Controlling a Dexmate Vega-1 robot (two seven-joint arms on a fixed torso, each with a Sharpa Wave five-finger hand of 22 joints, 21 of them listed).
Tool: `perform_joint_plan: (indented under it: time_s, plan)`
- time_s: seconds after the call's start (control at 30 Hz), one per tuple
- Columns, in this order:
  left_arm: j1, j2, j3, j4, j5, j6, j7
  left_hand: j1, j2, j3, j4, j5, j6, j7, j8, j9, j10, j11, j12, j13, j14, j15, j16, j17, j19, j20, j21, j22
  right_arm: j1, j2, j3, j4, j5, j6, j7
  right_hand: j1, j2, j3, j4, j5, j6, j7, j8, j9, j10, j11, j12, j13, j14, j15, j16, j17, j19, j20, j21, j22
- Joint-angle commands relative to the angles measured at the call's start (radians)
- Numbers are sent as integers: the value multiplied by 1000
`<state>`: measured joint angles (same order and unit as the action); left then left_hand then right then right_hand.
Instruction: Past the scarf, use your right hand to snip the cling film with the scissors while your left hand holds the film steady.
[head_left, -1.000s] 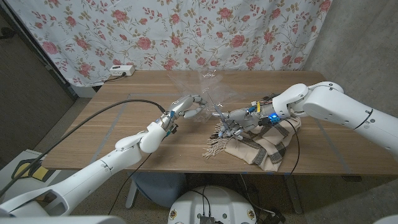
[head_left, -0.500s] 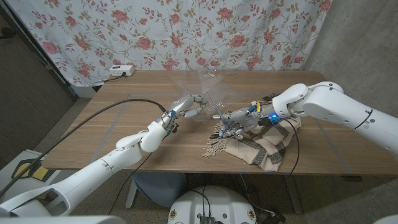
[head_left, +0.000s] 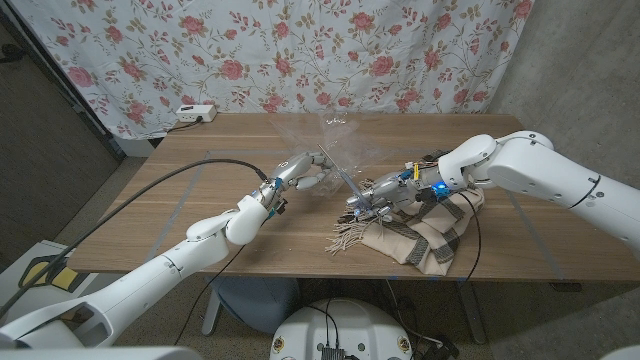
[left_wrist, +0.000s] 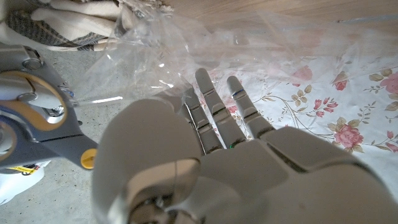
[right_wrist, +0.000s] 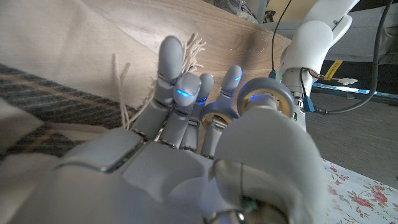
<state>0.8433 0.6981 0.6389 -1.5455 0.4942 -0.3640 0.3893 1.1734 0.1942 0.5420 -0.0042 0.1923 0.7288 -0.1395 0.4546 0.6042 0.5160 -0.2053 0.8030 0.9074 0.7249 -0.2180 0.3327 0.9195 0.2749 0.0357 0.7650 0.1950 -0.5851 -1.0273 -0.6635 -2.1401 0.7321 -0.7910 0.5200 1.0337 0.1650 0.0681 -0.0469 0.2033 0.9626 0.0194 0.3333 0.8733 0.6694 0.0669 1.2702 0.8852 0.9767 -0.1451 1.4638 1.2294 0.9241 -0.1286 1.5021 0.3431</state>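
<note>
Clear cling film (head_left: 335, 140) stands lifted over mid-table, past the beige checked scarf (head_left: 420, 232) that lies near the front edge under the right arm. Left hand (head_left: 303, 170) pinches the film's lower edge between thumb and fingers; in the left wrist view the film (left_wrist: 155, 56) drapes just beyond the fingers (left_wrist: 214, 115).

Right hand (head_left: 383, 194) grips the scissors (head_left: 345, 178), fingers through the grey and yellow loops (right_wrist: 264, 99), blades angled up towards the film beside the left hand. Whether the blades have met the film cannot be told from the head view.

Step in hand, by judgement: approach to the cut, film held, snip not yet made. Next move calls for blades parted around a taut edge, clear of the left hand's fingers, then closed.

Nearby: white power strip (head_left: 195, 113) at the table's (head_left: 180, 210) far left, floral curtain (head_left: 300, 50) behind. Obstacles: scarf fringe (head_left: 345, 238) lies below the right hand and could snag; slack film may fold instead of cutting.
</note>
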Motion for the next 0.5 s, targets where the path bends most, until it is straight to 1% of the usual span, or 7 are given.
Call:
perform_joint_plan:
  time_s: [0.03,0.07,0.17,0.2,0.3,0.4,0.5]
  plan:
    - [6,1,-5,-1,-7,1,4,-10,0,6,-6,2,6,-4,5,5,4,0,5,5,3,-7,-4,4,-8,0,7,3,-18,-14,23,-19,22,-6,-47,56,28,52,-1,-7,7,-3,8,7,133,-138,1,15,15,-66,-3,3,-11,-90,10,12]
    - [6,1,-5,-1,-7,1,4,-11,1,6,-6,2,6,-1,5,4,4,0,5,5,3,-7,-4,4,-8,-1,7,3,-17,-15,23,-18,22,-5,-44,56,27,57,-1,-8,6,-3,9,9,133,-134,3,20,15,-65,-3,3,-10,-90,12,14]
    - [8,0,-5,-3,-5,3,7,-10,0,6,-7,2,7,-2,5,3,4,0,5,5,4,-9,-4,5,-9,-1,8,3,-21,-17,27,-20,30,-5,-46,55,24,69,2,-12,8,-4,10,8,135,-136,0,21,16,-65,-4,3,-14,-90,11,12]
    - [8,0,-5,-3,-5,3,7,-10,0,6,-7,2,7,-2,5,3,5,0,5,4,4,-9,-4,5,-9,-1,8,3,-21,-17,27,-20,30,-6,-46,53,21,78,4,-14,8,-3,10,7,136,-136,-4,20,16,-65,-5,3,-14,-90,13,13]
    - [13,1,-10,-8,-2,10,17,-10,0,6,-8,2,5,-4,3,3,4,0,6,6,5,-8,-5,6,-10,-1,10,3,-29,-22,30,-21,30,8,-45,50,18,85,6,-16,11,-4,10,4,137,-134,-5,23,16,-65,-6,3,-15,-90,14,14]
    - [19,3,-17,-14,-4,16,25,-11,0,6,-9,2,5,-4,4,3,4,-1,5,4,5,-8,-6,7,-11,0,11,2,-41,-25,39,-22,39,18,-53,44,15,98,10,-18,9,-4,11,6,138,-138,-10,24,17,-65,-8,3,-16,-90,16,14]
    - [27,7,-25,-20,-6,20,36,-11,1,6,-8,2,1,-5,3,5,5,-1,6,4,6,-8,-7,8,-11,0,12,2,-55,-28,55,-25,56,24,-68,40,13,108,11,-19,8,-4,13,7,139,-135,-13,27,17,-65,-9,3,-15,-90,19,16]
